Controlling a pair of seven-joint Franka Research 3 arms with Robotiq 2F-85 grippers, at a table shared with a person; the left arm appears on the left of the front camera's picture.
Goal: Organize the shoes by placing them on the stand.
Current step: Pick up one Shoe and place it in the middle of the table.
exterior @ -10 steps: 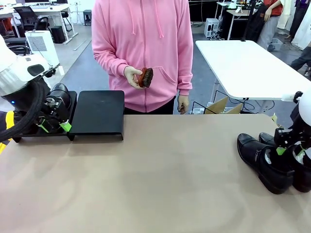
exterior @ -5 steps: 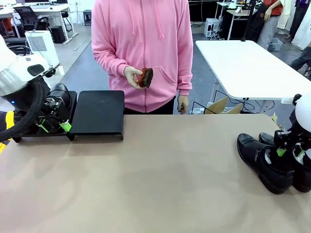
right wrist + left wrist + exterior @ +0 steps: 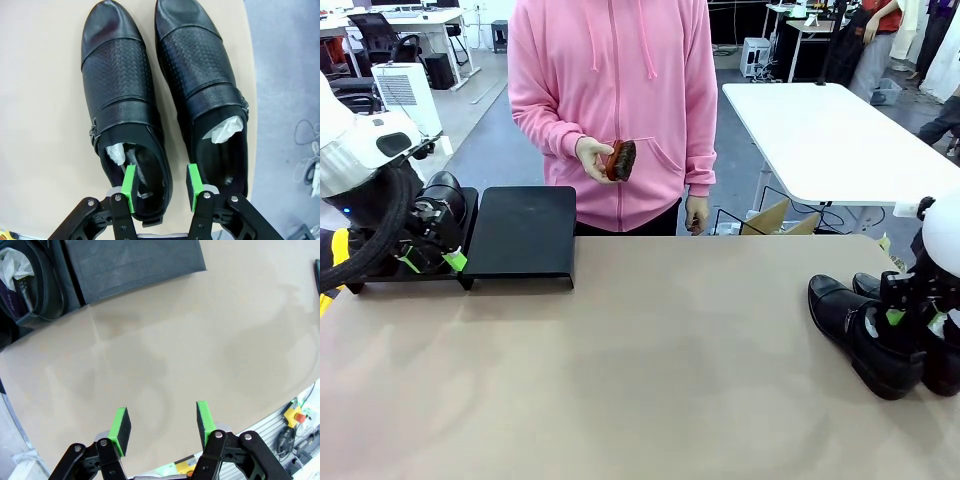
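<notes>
1. At the table's right end, well apart from the stand [image 3: 525,230] at the table's [image 3: 650,380] opposite end, a pair of shoes [image 3: 880,340] lies side by side. Our right gripper [image 3: 161,180] hangs over their heels with its jaws spread. One pad sits inside the collar of one shoe [image 3: 122,100] and the other outside it. We judge this lines up a pinch on the side wall, not yet made.
2. Just in front of the stand, our left gripper [image 3: 162,422] hovers over bare table, jaws spread and empty, probably parked out of the way.
3. On the stand's left section sits another shoe [image 3: 30,285]; the right section lies bare, seemingly free for the pair.
4. Beyond the stand, a person in a pink hoodie holds a brown brush [image 3: 620,158] in one hand [image 3: 592,157], apparently only watching.
</notes>
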